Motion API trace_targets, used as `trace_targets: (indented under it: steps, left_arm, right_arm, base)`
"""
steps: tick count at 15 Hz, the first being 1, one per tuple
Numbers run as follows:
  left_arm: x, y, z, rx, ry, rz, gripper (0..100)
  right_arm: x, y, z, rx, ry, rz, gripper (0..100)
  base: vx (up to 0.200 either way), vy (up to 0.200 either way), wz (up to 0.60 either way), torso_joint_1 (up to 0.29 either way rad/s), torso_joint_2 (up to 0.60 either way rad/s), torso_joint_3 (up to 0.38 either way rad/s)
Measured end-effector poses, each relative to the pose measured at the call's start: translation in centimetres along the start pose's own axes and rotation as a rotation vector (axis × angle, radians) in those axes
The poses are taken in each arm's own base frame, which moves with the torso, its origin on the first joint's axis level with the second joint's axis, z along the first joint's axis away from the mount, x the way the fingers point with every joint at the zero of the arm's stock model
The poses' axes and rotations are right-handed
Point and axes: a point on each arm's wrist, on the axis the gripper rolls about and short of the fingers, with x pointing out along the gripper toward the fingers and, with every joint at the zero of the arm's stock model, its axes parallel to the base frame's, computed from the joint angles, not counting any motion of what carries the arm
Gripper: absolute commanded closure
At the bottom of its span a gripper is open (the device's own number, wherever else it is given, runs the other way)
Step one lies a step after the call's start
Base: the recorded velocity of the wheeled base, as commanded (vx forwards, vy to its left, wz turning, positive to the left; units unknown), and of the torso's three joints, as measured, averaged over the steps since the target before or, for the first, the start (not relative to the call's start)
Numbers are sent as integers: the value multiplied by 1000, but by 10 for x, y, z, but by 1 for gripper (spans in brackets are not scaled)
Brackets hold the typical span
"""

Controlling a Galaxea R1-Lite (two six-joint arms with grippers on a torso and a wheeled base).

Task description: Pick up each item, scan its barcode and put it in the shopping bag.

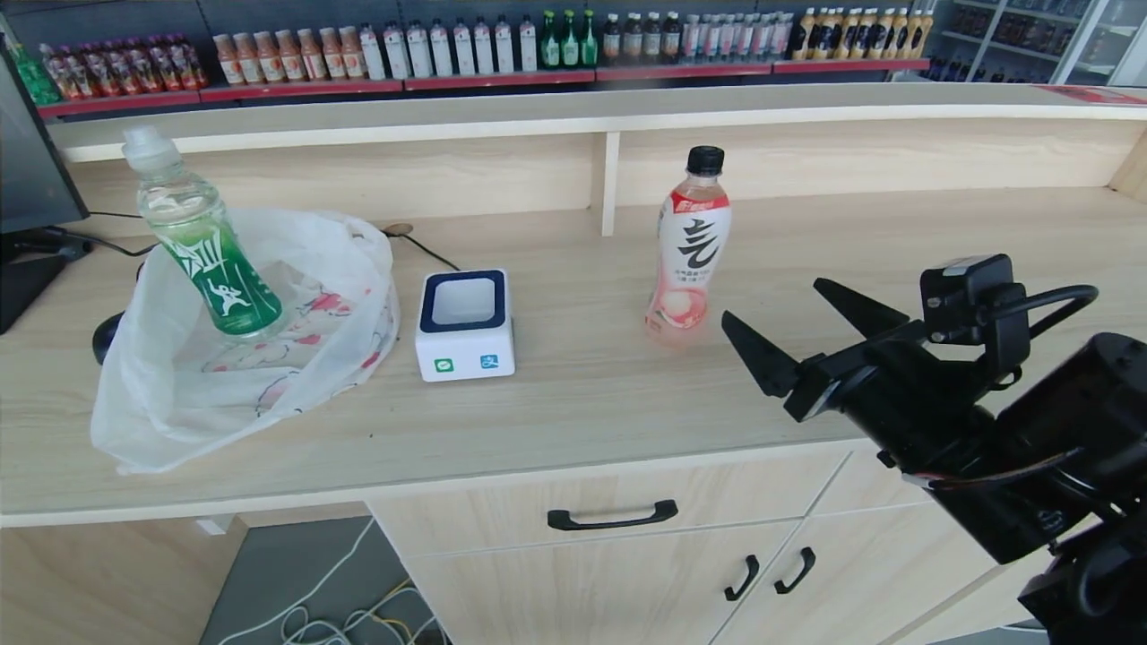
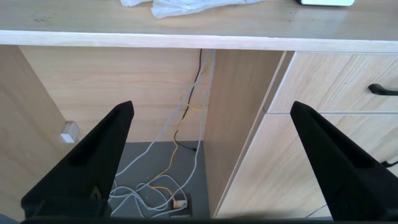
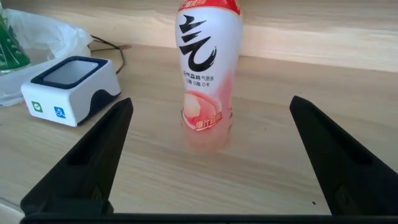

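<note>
Shelves of bottled drinks [image 1: 573, 45] run along the back wall, and in front of us lies a pale wooden counter [image 1: 582, 394] with drawers below it carrying black handles [image 1: 612, 518]. On the counter's left part we see the white plastic shopping bag [image 1: 179, 394], its mouth open, with a green-labelled bottle [image 1: 211, 260] leaning tilted inside it, cap toward the far left. Just beside the bag, to its right, sits the small white barcode scanner [image 1: 465, 327] with a dark blue frame around its window. Farther right, well apart from the scanner, the pink bottle [image 1: 688, 251] with a black cap stands upright on the wood. Our right gripper [image 1: 771, 300] hovers near the counter's front edge, pointed at the pink bottle, its fingers spread wide and grasping nothing; the bottle stands between them farther off, untouched. Our left gripper [image 2: 211, 106] hangs lower than the countertop, facing the open bay under it where loose cables [image 2: 168, 180] trail on the floor; its fingers are likewise spread apart and empty.
</note>
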Motion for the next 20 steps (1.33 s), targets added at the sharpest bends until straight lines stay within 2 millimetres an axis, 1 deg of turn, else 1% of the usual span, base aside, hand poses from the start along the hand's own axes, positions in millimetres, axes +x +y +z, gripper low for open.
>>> trace_targets:
  steps: [2, 5, 8, 12, 16, 20]
  left_arm:
    - [0, 0, 0, 0, 0, 1, 0]
    - [0, 0, 0, 0, 0, 1, 0]
    - [0, 0, 0, 0, 0, 0, 0]
    - [0, 0, 0, 0, 0, 0, 0]
    - [0, 0, 0, 0, 0, 1, 0]
    - [0, 0, 0, 0, 0, 0, 0]
  right_arm:
    - [6, 5, 2, 3, -15, 15, 0]
    - [23, 10, 1, 0, 15, 15, 0]
    - [41, 15, 5, 10, 42, -46, 0]
    - [52, 17, -3, 20, 56, -99, 0]
    - [69, 20, -8, 23, 39, -125, 0]
    - [86, 23, -18, 22, 33, -130, 0]
  base:
    - [0, 0, 0, 0, 0, 0]
    - [0, 0, 0, 0, 0, 0]
    - [0, 0, 0, 0, 0, 0]
    - [0, 0, 0, 0, 0, 0]
    - [0, 0, 0, 0, 0, 0]
    - [0, 0, 0, 0, 0, 0]
